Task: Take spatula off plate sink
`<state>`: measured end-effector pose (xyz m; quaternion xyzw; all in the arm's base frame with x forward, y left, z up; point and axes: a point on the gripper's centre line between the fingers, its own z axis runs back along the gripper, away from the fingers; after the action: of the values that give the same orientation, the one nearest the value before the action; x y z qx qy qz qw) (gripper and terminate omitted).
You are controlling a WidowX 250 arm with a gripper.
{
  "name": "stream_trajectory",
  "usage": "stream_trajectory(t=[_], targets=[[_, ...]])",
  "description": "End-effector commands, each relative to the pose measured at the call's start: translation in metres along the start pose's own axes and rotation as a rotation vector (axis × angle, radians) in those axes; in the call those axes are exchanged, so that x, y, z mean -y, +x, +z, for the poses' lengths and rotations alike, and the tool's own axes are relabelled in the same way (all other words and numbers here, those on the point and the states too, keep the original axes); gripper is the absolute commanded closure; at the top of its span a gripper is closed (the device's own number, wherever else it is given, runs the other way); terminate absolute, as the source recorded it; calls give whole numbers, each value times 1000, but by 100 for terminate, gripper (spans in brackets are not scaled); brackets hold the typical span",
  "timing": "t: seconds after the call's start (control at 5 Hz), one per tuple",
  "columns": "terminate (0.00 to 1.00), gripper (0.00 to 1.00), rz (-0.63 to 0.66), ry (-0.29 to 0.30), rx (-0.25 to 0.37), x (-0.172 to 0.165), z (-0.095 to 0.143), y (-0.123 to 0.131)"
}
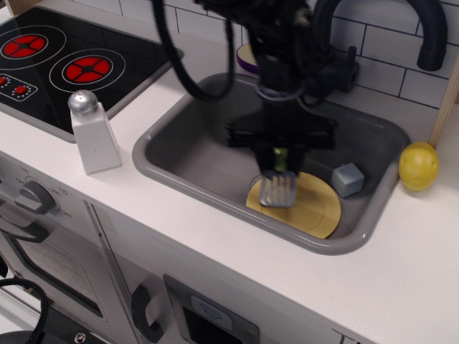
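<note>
My gripper (280, 155) is shut on the green handle of the spatula (278, 188) and holds it in the air over the sink (179, 154). The grey slotted blade hangs down over the left edge of the yellow plate (305, 208). The plate lies flat on the sink floor at the front right. The handle is mostly hidden between my fingers.
A grey-blue cube (348, 179) sits in the sink beside the plate. A yellow ball (419, 165) lies on the counter at the right. A white salt shaker (92, 132) stands left of the sink. The black stovetop (64, 61) is far left, a dark faucet (429, 32) at back.
</note>
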<state>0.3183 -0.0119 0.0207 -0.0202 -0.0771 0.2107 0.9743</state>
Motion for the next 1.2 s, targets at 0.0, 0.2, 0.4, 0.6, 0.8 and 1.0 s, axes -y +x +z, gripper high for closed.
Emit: stream_trajectory(t=[0.0,0.2,0.4,0.6,0.8,1.0], targets=[[0,100,-73,39,112,-29,0,39],[0,100,-132,48,123,-35,-11,50],[0,100,-177,75,125,-36,-25,51],[0,100,-194,79,134,-34,-32,48],[0,0,-187,109,124,-33,-34,47],[0,0,-183,104,123,-32,-27,48]])
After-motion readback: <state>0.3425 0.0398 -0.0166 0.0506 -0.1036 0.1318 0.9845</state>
